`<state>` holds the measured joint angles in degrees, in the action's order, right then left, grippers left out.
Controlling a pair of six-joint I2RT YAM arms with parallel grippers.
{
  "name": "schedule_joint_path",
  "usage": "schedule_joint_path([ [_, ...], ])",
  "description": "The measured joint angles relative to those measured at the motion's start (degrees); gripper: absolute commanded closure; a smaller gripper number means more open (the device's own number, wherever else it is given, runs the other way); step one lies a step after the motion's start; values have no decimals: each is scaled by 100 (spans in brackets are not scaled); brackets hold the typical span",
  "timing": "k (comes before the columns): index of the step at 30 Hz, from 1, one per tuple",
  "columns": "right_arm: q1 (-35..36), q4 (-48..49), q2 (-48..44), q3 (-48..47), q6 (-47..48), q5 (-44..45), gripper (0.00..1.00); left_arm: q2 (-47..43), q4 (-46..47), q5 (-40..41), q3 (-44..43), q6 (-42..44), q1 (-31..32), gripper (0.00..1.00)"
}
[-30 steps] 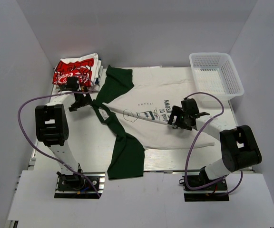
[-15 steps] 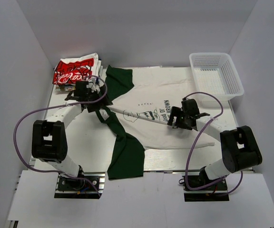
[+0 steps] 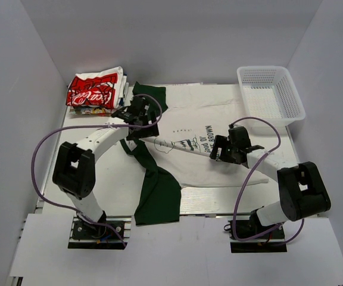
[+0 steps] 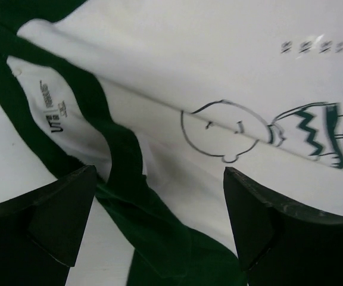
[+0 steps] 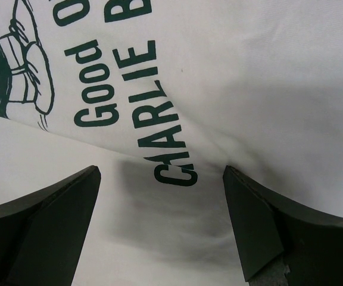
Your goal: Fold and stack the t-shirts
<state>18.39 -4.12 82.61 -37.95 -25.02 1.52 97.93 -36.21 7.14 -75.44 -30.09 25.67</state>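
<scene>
Left gripper (image 4: 158,179): jaws apart, empty, over the collar of the Charlie Brown tee (image 3: 210,116), mid-frame. Right gripper (image 5: 161,176): apart, empty, over the lettering. Risk, as I judge it: pinching one layer only, dragging the crease askew. Folded stack (image 3: 94,89): upper left.
</scene>
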Motion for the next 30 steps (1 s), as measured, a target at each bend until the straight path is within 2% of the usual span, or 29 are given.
schedule_joint_path([
  [2,0,31,-17,28,2,0,10,175,-260,293,-72,-50,131,10],
  [4,0,63,-52,68,2,0,10,315,-516,566,-94,-142,249,10],
  [6,0,109,-79,109,7,0,10,435,-798,828,-94,-262,341,21],
  [7,0,131,-90,129,7,0,10,476,-898,929,-94,-317,374,31],
  [9,0,155,-103,146,13,-2,10,509,-1049,1060,-90,-404,422,57],
  [10,0,157,-103,149,15,-2,10,505,-1082,1102,-83,-433,457,87],
  [11,0,160,-103,149,17,-2,10,490,-1095,1141,-74,-474,474,100],
  [16,0,212,-125,188,17,-2,10,181,-1141,1325,212,-577,553,100],
  [21,0,269,-155,238,15,-2,10,-562,-1582,1628,721,-1012,588,100],
  [22,0,282,-164,251,15,0,10,-719,-1722,1687,850,-1137,590,96],
  [23,0,289,-168,256,15,0,10,-855,-1908,1749,990,-1314,581,79],
  [25,0,295,-168,260,13,0,10,-1054,-2247,1821,1322,-1655,551,71],
  [27,0,299,-168,262,13,0,10,-1115,-2581,1926,1635,-1961,529,33],
  [29,0,302,-168,262,13,-2,10,-1108,-3010,2072,1956,-2315,498,9],
  [30,0,302,-168,262,13,-2,10,-1104,-3233,2127,2072,-2474,479,0],
])
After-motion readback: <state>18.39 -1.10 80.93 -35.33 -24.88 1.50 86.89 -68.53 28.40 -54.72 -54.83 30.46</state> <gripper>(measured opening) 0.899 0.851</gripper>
